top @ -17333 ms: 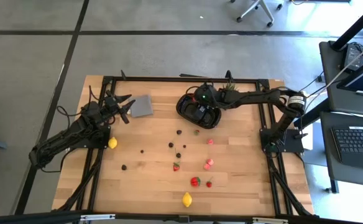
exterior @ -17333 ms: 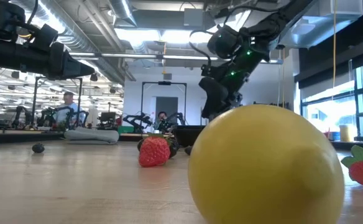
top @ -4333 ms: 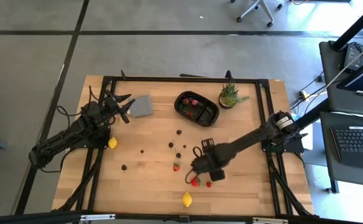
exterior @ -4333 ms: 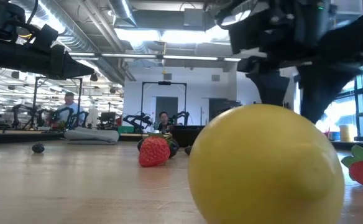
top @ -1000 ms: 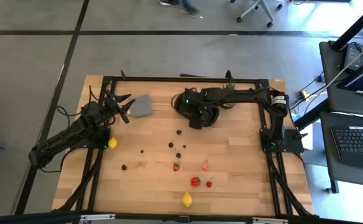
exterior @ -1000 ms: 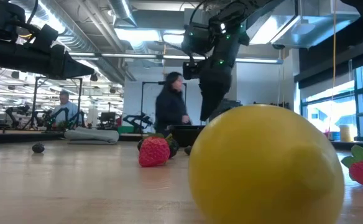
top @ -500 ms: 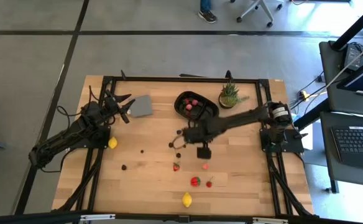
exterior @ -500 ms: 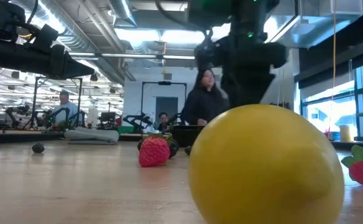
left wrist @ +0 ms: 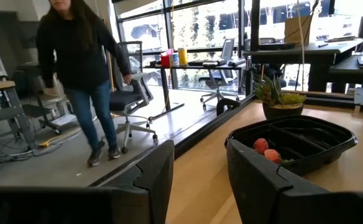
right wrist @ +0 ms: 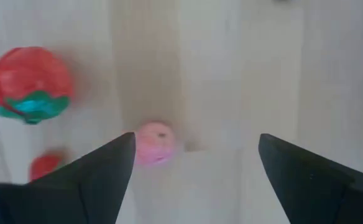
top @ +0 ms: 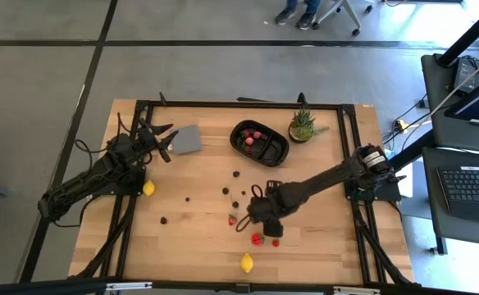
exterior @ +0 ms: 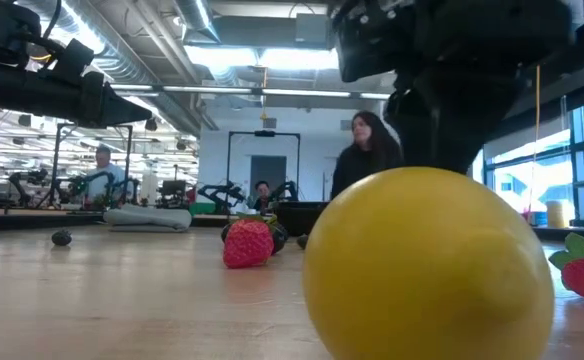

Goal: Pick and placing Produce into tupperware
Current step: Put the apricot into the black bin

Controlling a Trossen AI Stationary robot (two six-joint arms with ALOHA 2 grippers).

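Observation:
My right gripper (top: 255,218) hangs open over the table's middle near part, fingers pointing down. In its wrist view a small pink piece of produce (right wrist: 153,144) lies on the wood between the fingers, close to one finger (right wrist: 101,177) and apart from it. A red strawberry (right wrist: 26,84) and a small red piece (right wrist: 45,165) lie beside it. The black tupperware (top: 261,142) stands at the far middle with red pieces (left wrist: 265,149) inside. My left gripper (top: 162,139) waits open at the far left, holding nothing.
Lemons lie at the left (top: 148,188) and at the near edge (top: 246,262). Dark berries (top: 225,190) are scattered mid-table, and a strawberry (top: 232,220) lies left of my right gripper. A grey square (top: 187,139) and a potted plant (top: 303,124) stand at the back. A person (exterior: 367,150) walks behind the table.
My right gripper has swung from over the tupperware toward the table's near edge and now hangs over the pink and red pieces, its fingers staying apart. Beyond the table a person has walked across the room.

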